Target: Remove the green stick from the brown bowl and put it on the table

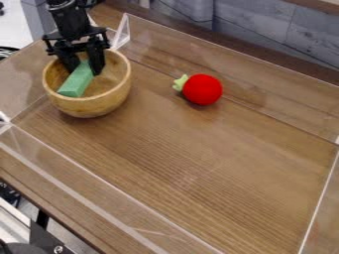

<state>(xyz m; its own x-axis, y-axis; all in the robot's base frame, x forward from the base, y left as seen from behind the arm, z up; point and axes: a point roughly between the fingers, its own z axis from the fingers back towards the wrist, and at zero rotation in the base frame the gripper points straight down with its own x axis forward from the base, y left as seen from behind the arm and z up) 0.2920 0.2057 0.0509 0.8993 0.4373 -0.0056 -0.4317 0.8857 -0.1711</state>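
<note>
One gripper [79, 58] pointed down, fingers pinching the green stick's [77, 81] upper end; stick tilted, long axis slanting down-left inside the brown bowl [106, 99]; bare table [199, 169] lay right.

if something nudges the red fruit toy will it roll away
Probably: the red fruit toy looks round and sits free on the flat table. Its green leaf may check the roll, and the clear walls would likely stop it.
</note>
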